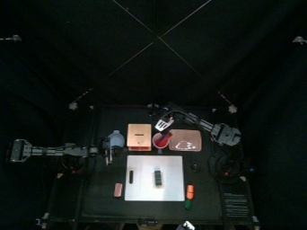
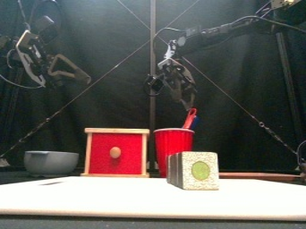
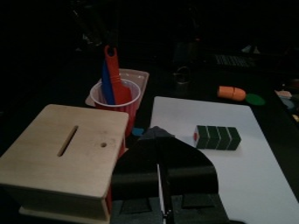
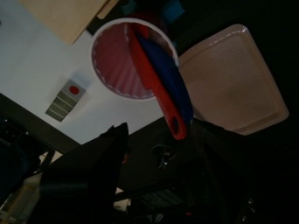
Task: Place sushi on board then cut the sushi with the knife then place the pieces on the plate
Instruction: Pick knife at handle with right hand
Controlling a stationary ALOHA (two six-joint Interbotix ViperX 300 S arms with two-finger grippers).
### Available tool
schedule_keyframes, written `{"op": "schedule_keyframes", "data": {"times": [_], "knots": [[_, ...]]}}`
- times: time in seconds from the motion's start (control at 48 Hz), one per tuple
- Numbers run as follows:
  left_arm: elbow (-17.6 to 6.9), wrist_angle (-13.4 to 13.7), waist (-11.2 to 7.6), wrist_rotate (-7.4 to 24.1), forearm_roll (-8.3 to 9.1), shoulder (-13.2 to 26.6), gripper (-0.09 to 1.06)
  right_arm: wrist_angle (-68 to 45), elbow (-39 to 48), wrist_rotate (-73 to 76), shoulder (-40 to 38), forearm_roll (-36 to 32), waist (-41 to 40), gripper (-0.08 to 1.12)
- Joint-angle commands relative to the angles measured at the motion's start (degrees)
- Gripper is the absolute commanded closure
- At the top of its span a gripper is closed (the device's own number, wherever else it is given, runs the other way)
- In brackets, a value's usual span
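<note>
The dark green sushi roll (image 1: 160,177) (image 2: 195,170) (image 3: 218,137) lies on the white cutting board (image 1: 142,169) (image 2: 72,199) (image 3: 233,179). Behind the board stands the red cup (image 1: 160,144) (image 2: 174,150) (image 4: 117,66), which holds a red knife (image 4: 149,66) and a blue knife (image 4: 173,87) (image 3: 107,74). My right gripper (image 1: 164,119) (image 2: 171,79) (image 4: 158,149) hangs open above the knife handles, clear of them. The pink plate (image 1: 186,139) (image 4: 239,79) lies right of the cup. Off to the left, my left gripper (image 1: 108,149) (image 2: 42,54) (image 3: 160,144) is shut and holds nothing.
A wooden box (image 1: 136,137) (image 2: 117,152) (image 3: 65,149) with a red drawer front stands left of the cup, and a blue-grey bowl (image 2: 50,162) further left. Small toy foods lie by the board's front corners (image 1: 118,189) (image 1: 189,191).
</note>
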Motion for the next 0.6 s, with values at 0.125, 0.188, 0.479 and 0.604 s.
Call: {"op": "schedule_keyframes", "data": {"times": [0.125,0.188,0.479,0.604], "knots": [[-0.6,-0.3,0.18,0.0,-0.09,0.1,0.98,0.4,1.5,0.1,-1.8,0.3,-0.1,0.13],[-0.6,-0.4,0.18,0.0,-0.09,0.1,0.98,0.4,1.8,0.2,-1.9,0.4,0.2,0.13],[-0.4,-0.3,0.18,-0.1,-0.09,0.1,0.98,0.4,2.4,0.4,-2.1,0.4,0.7,0.13],[-0.4,-0.3,0.26,0.0,-0.09,0.1,0.98,0.4,2.3,0.5,-2.1,0.5,1.2,0.13]]}}
